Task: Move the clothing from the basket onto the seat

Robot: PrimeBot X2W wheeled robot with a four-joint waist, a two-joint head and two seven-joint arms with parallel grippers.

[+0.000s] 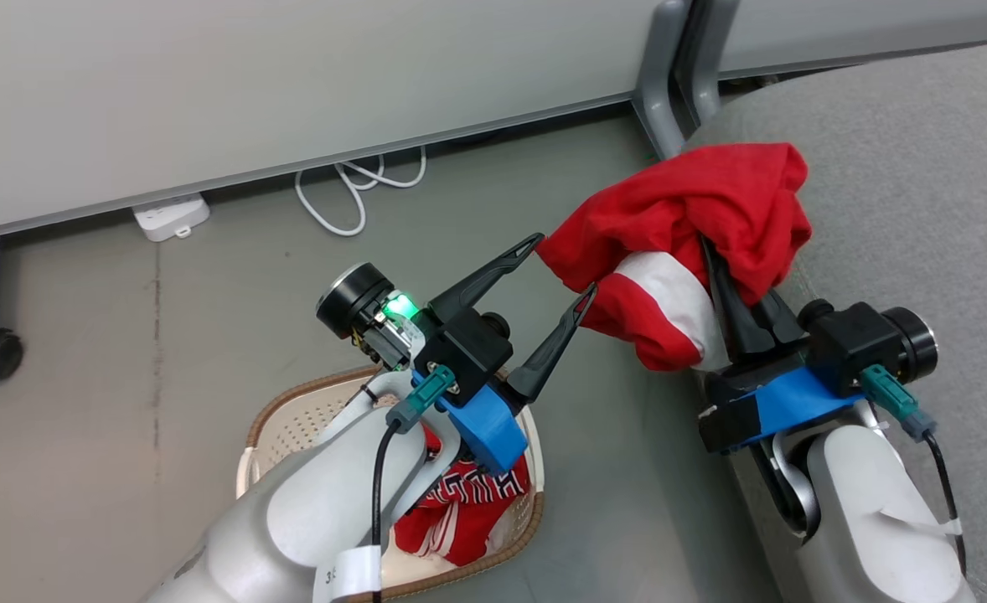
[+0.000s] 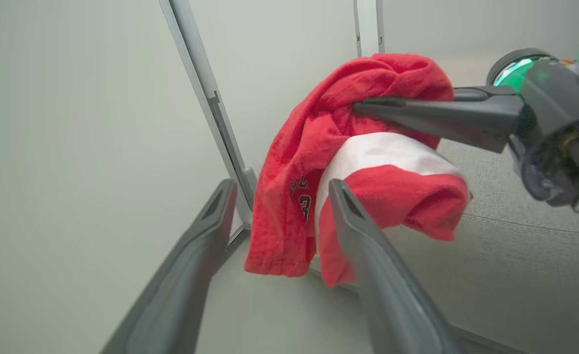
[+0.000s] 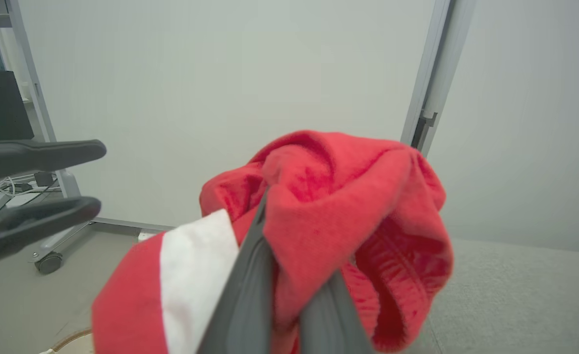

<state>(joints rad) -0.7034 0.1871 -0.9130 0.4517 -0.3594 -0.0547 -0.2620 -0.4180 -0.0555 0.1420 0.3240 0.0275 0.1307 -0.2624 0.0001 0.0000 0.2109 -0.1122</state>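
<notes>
- A smooth grey-green floor [image 1: 125, 352], marked with a faint dark seam, carries nearly everything.
- A cream perforated plastic basket [image 1: 292, 406] with a brown woven-look rim stands on it, near the seat but apart from it.
- A white power strip [image 1: 171, 216] lies at the foot of the pale wall panel, with a looped white cable [image 1: 351, 193] just beside it.
- A black caster wheel [image 1: 1, 353] rests on the floor at the left.
- A large grey fabric-upholstered seat [image 1: 921, 167] with a rounded corner stands on the floor at the right.

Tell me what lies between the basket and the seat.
Only bare grey floor. The head view shows nothing lying on that strip between the basket and the seat.
</notes>
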